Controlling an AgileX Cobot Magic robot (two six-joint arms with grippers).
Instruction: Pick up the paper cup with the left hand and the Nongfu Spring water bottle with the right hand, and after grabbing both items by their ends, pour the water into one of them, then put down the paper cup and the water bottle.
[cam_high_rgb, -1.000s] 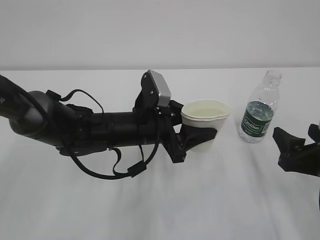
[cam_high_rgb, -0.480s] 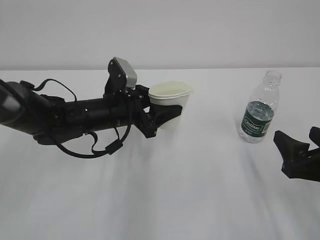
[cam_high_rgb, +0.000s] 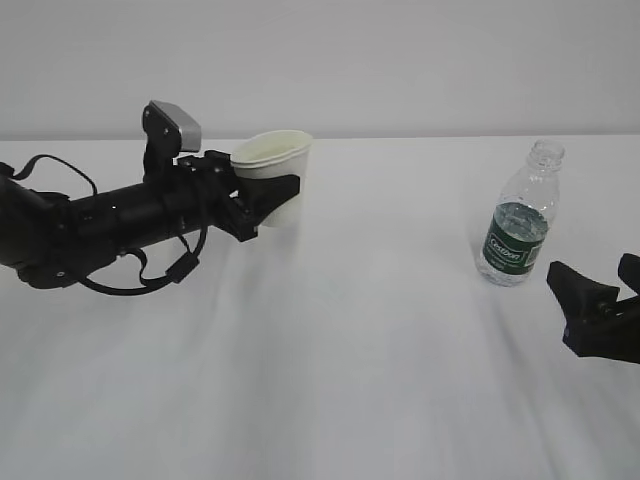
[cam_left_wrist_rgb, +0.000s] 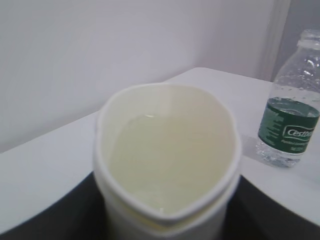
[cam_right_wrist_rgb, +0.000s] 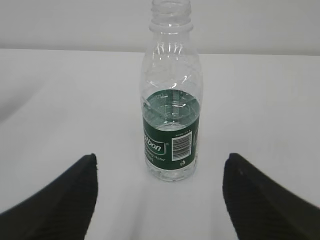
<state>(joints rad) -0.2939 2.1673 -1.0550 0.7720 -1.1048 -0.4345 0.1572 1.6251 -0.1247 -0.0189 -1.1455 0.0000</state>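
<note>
The desk is a plain white surface, and its near and side edges are cut off in the exterior view. The left arm reaches in from the left border with its shoulder out of frame. The right end effector shows only as two dark finger tips at the right border of the exterior view; the rest of that arm is hidden. Its jaws stand wide apart and empty, just in front of the C'estbon water bottle, one finger to each side without touching it.

The bottle stands upright on the desk, capless, and looks drained apart from droplets on its wall. The left end effector grips the paper cup about its lower wall, well to the left of the bottle; whether the cup's base touches the desk cannot be told. From the wrist camera the cup's rim is squeezed out of round, and clear water fills it partway.
</note>
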